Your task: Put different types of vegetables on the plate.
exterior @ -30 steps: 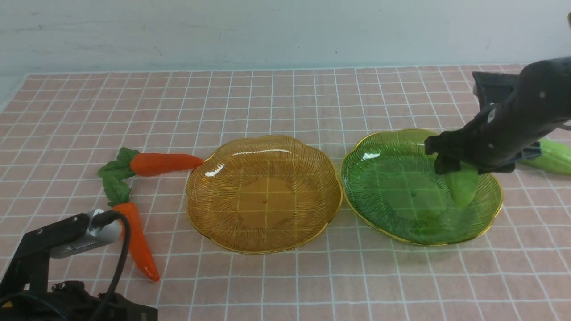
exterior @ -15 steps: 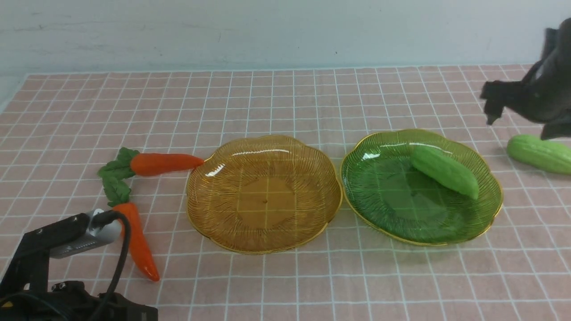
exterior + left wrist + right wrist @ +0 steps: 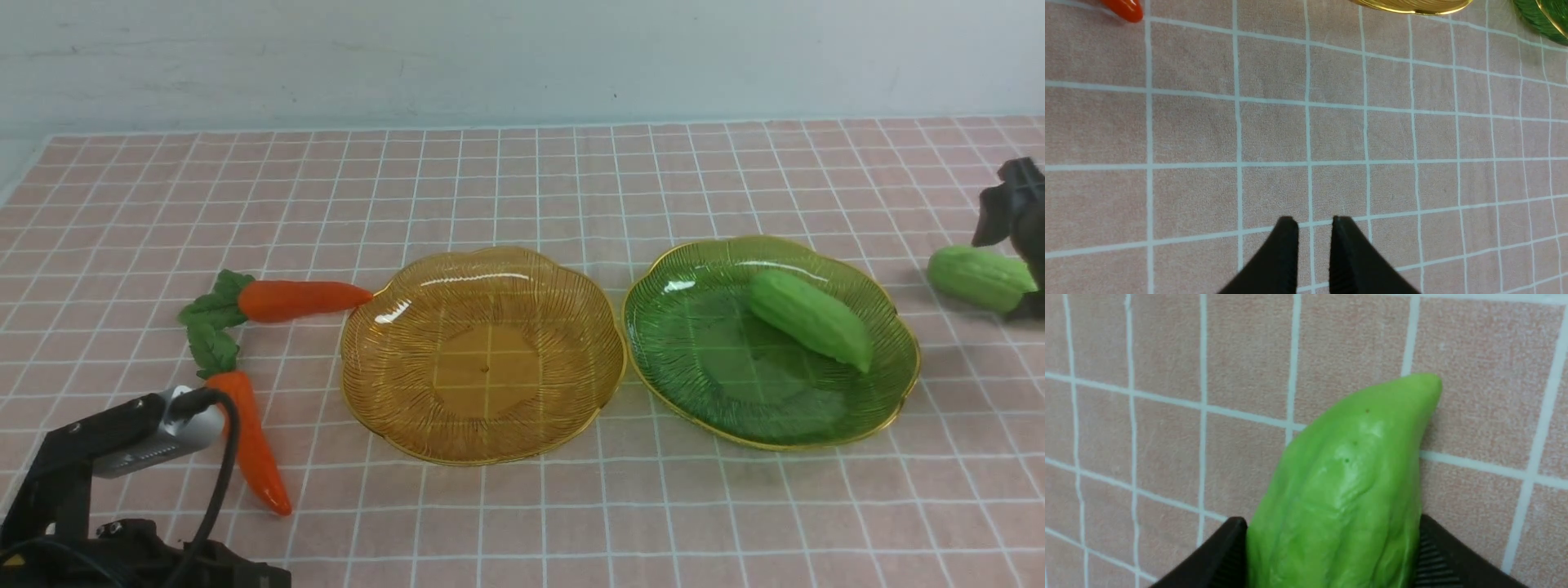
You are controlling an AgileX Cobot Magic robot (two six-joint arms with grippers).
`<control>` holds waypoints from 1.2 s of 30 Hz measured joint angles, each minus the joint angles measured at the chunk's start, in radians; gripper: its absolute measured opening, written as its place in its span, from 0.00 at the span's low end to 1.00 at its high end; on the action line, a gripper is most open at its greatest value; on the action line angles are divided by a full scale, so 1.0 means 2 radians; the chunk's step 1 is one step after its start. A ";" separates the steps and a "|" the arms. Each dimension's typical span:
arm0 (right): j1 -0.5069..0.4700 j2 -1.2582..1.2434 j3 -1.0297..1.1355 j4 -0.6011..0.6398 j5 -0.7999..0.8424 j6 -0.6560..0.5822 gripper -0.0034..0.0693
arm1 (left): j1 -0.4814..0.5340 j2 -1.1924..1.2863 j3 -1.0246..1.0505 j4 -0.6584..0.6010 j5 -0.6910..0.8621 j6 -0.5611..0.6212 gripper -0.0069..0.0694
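right hand (image 3: 1331, 521) clamped on gourd (image 3: 976, 278), far right of frame, on surface (image 3: 522, 163) | twin gourd (image 3: 808, 320) in green plate (image 3: 694, 359); carrots (image 3: 298, 300) at left, untouched | left hand (image 3: 1314, 222) narrowly apart, empty | risk: slick skin slipping on lift; dropping beside twin, same type twice

A smooth light-green toy gourd (image 3: 1347, 486) lies on the pink bench cloth with white grid lines (image 3: 1167, 355), tapered end pointing away from the two black ribbed fingers (image 3: 1224, 555) touching both its flanks.

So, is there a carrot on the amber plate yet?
No, the amber plate holds nothing; the near carrot and far carrot lie on the cloth beside it.
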 joint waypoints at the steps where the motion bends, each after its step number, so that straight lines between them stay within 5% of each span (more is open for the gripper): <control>1: 0.000 -0.005 -0.002 0.005 0.000 -0.021 0.66 | 0.000 0.000 0.000 0.000 0.000 0.000 0.23; 9: 0.002 -0.067 -0.047 0.078 0.033 -0.264 0.66 | 0.000 0.000 0.000 0.000 0.000 -0.005 0.23; 14: 0.022 -0.115 -0.063 0.146 0.153 -0.486 0.66 | 0.000 0.000 0.000 0.000 -0.004 -0.034 0.23; 17: 0.052 -0.124 -0.064 0.169 0.224 -0.570 0.66 | 0.000 0.000 0.000 0.001 -0.011 -0.044 0.23; 22: 0.116 -0.115 -0.064 0.157 0.263 -0.621 0.66 | 0.000 0.000 -0.002 0.002 -0.019 -0.056 0.23; 30: 0.237 -0.088 -0.064 0.040 0.265 -0.620 0.67 | 0.000 0.000 -0.033 0.018 -0.044 -0.081 0.27; 36: 0.288 -0.072 -0.064 -0.039 0.265 -0.571 0.90 | 0.000 0.002 -0.044 0.022 -0.101 -0.095 0.40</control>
